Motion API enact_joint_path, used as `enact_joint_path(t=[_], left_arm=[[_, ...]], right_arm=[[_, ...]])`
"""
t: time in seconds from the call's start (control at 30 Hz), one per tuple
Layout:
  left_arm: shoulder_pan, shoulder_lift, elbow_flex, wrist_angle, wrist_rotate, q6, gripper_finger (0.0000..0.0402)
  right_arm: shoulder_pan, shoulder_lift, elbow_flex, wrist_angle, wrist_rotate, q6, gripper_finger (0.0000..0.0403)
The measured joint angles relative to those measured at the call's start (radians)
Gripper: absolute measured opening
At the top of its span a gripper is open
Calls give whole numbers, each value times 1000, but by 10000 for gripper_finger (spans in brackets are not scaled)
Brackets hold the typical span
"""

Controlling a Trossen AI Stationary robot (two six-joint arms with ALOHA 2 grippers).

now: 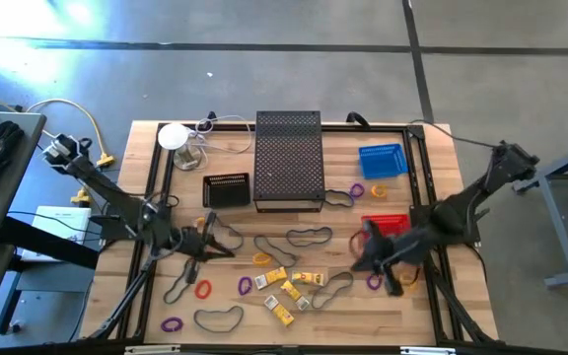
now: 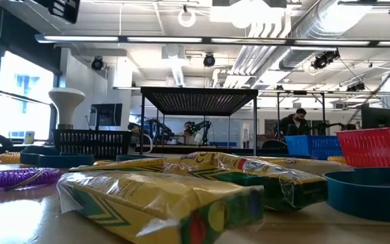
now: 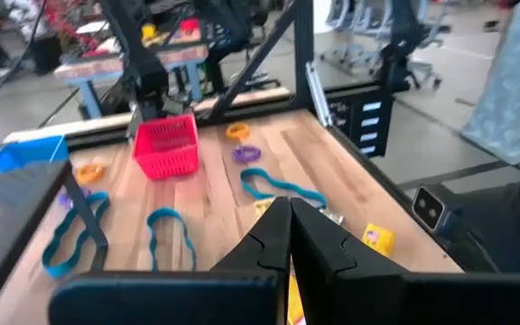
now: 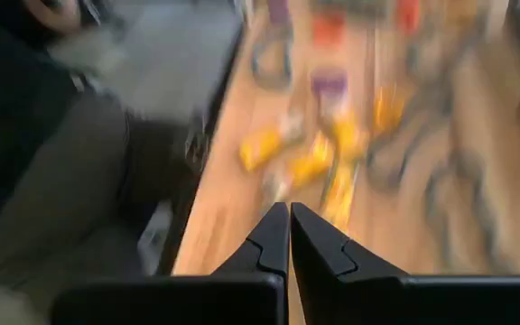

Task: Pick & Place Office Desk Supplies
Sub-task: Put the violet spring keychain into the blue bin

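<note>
Several small yellow packets (image 1: 289, 286) lie in the table's near middle, with dark rubber-band loops (image 1: 307, 236) and small purple (image 1: 245, 285), red (image 1: 203, 290) and orange (image 1: 262, 259) loops scattered flat around them. My left gripper (image 1: 220, 247) is shut and well above the table's left middle, beside a dark loop (image 1: 227, 237); its fingers (image 3: 289, 212) hold nothing that shows. My right gripper (image 1: 361, 251) is shut just near of the red basket (image 1: 388, 225), its tips (image 4: 289, 212) pointing toward the packets (image 4: 319, 162).
A black mesh riser (image 1: 289, 158) stands at the far middle, with a small black basket (image 1: 227, 189) to its left. A blue basket (image 1: 380, 161) stands at the far right, and a white lamp-like object (image 1: 174, 136) at the far left. A black frame rail (image 1: 425, 187) edges the table.
</note>
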Motion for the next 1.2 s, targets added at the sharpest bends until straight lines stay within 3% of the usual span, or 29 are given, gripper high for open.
enact_joint_path(t=[0.17,0.3,0.53,0.7,0.87,1.2], left_arm=[[-75,107,3,-1,-111,-116,0],[-100,188,3,0,-112,-181,0],[-109,288,2,28,-113,-194,0],[-109,310,2,45,-57,-266,0],[-109,311,2,47,-33,-275,0],[-80,311,2,61,-34,-275,0]], right_arm=[[72,138,69,-110,-24,433,2],[86,213,68,-144,-96,616,2],[98,352,68,-96,-126,653,2],[62,423,68,-107,-261,570,2],[30,455,68,-125,-331,615,2],[49,457,68,-97,-280,608,2]])
